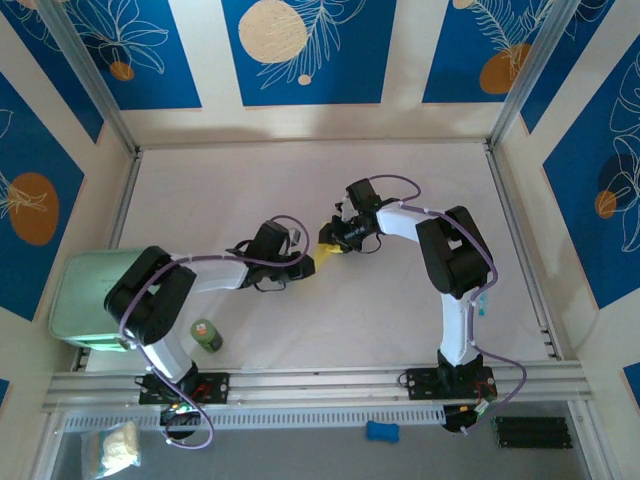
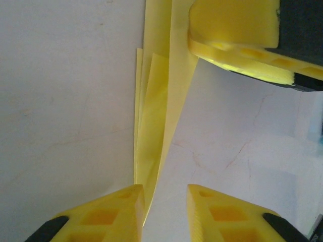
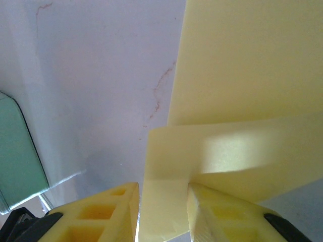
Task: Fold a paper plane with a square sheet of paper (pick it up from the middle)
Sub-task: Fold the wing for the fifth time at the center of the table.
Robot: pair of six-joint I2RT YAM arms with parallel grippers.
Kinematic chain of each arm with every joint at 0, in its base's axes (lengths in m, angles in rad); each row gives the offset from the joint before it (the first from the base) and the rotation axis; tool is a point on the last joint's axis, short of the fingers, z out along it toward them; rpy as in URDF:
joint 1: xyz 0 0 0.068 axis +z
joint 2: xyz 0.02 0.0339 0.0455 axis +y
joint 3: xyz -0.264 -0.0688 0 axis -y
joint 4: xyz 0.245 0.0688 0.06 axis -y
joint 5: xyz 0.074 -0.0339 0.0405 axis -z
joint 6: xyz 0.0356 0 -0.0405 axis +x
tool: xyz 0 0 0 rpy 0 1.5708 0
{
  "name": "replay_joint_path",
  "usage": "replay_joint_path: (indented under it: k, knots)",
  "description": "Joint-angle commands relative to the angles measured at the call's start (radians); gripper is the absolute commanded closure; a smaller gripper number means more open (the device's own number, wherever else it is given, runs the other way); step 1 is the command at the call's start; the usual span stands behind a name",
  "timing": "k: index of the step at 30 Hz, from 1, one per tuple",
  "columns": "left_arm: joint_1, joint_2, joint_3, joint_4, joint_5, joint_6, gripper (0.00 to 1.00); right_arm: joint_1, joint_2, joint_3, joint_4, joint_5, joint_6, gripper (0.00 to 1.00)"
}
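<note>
Top external, centre of frame: the two arms meet over the tabletop, with the pale-yellow paper folded narrow between their tips.
Paper: in the left wrist view it is a long folded strip running from the top edge to the bottom. In the right wrist view its layers cover the right half.
Left jaws: slightly apart. The strip's lower end lies against the inner face of one finger, clear of the other, and is not pinched.
Right jaws: partly open, with a folded edge of the paper between the yellow fingers.
In the way: in the left wrist view, at upper right, a finger of the right arm covers the strip's top end.
Around: a mint-green box sits at the left edge, partly under the left arm. A small green container stands near that arm's base. Both are well apart from the paper.
Front ledge, bottom of frame: a white crumpled bag, a blue thing and a black block.
Tabletop: white and matte, with faint reddish hairline marks.
Room: pale walls carry blue panels with white leaf drawings and orange and cream discs, and metal rails run up the corners.
</note>
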Motion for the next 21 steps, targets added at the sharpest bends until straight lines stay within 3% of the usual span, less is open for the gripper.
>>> replay_joint_path:
  k: [1,21]
  knots:
    - [0.008,0.031,0.024,0.009,0.052,0.001,0.75,0.003,0.014,0.013,-0.021,-0.006,-0.013,0.69]
    - [0.004,0.069,0.017,-0.002,0.057,0.019,0.91,0.009,0.044,-0.001,-0.031,0.008,0.009,0.70]
